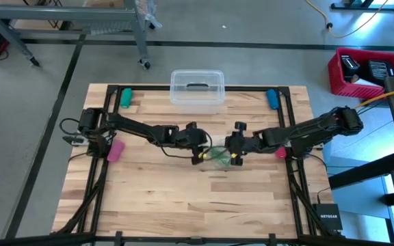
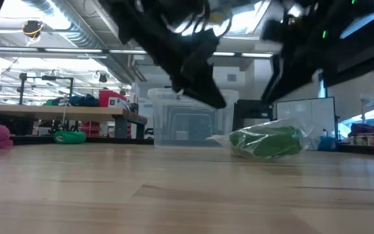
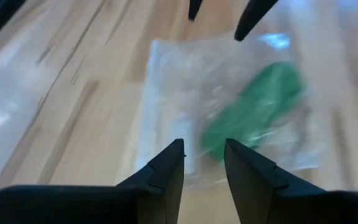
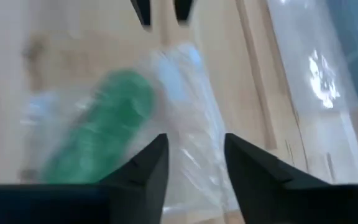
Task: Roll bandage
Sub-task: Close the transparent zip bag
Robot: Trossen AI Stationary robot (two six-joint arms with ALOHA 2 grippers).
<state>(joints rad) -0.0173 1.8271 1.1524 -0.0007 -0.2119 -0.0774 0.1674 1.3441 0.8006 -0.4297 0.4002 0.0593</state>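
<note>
Two grippers — left gripper (image 1: 198,152) at nine o'clock, right gripper (image 1: 234,152) at three — hover spread over the blurred green bandage (image 1: 219,156), bagged in clear plastic bag (image 3: 166,93).

Even bright overhead lighting, ceiling lights visible in low view, glare on clear plastic bin in wrist views, both wrist views motion-blurred, arms dark against the bright ceiling.

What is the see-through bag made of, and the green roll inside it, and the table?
The bag looks like thin clear plastic: crinkly, shiny, see-through. The green roll inside seems soft matte fabric, though blurred. The table looks like smooth pale wood: joined planks with visible grain.
</note>
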